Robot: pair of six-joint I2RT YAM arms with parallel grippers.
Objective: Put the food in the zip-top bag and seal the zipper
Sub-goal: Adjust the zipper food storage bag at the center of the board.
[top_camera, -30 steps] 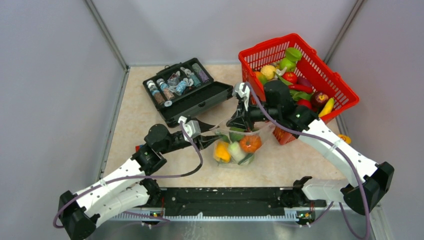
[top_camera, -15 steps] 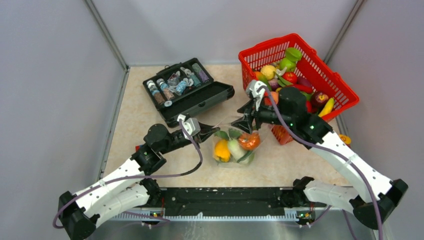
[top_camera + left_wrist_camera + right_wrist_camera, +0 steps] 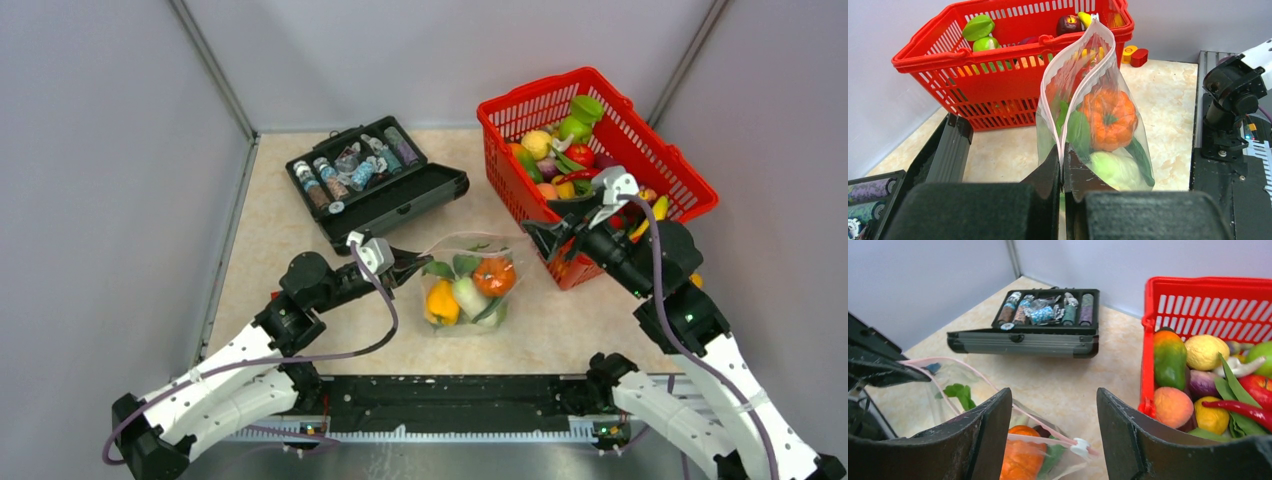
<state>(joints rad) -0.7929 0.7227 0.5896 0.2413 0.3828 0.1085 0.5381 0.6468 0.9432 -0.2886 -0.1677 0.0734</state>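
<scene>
Now your left gripper point(image 3: 1063, 160) has its fingers shut tight on the left corner of the zip-top bag point(image 3: 470, 285), pinching the zipper point(image 3: 1044, 87) edge. The clear, crinkled bag lies at mid-table point(image 3: 290, 230), just near of the open black case point(image 3: 400, 205) and left of the red basket point(image 3: 600, 85). From your left wrist view, the two pinkish strips meet at the fingers, then bow apart, leaving the mouth gaping toward the far end. Inside, an orange pumpkin point(image 3: 494, 275) presses against the plastic, with a yellow pepper point(image 3: 442, 302), a white radish point(image 3: 470, 297) and green leaves packed around it. Your right gripper point(image 3: 540, 235) hangs just right of the bag, by the basket's near-left corner, fingers spread and holding nothing. Its camera shows the small white slider point(image 3: 1079, 446) sitting at the bag's right end.
</scene>
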